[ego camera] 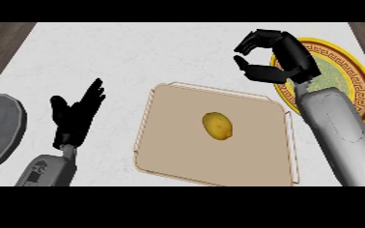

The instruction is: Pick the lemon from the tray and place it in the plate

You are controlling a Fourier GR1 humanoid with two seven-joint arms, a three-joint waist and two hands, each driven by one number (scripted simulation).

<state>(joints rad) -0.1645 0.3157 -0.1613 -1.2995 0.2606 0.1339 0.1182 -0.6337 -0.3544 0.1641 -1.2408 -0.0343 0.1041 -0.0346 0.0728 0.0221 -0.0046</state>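
Lemon (pixel 217 125) lies near middle of tan tray (pixel 171 154), alone, untouched. Right hand (pixel 274 53) hovers beyond tray's far right corner, over near edge of gold-rimmed plate (pixel 341 58); fingers and thumb curled toward each other with a gap between, holding nothing. Left hand (pixel 75 113) rests open at left, fingers up. Grey round object (pixel 10 125) at left edge. Judgement: lemon looks light, firm, smooth-skinned, apt to roll; best pinched across its narrow middle from above, thumb opposing fingers
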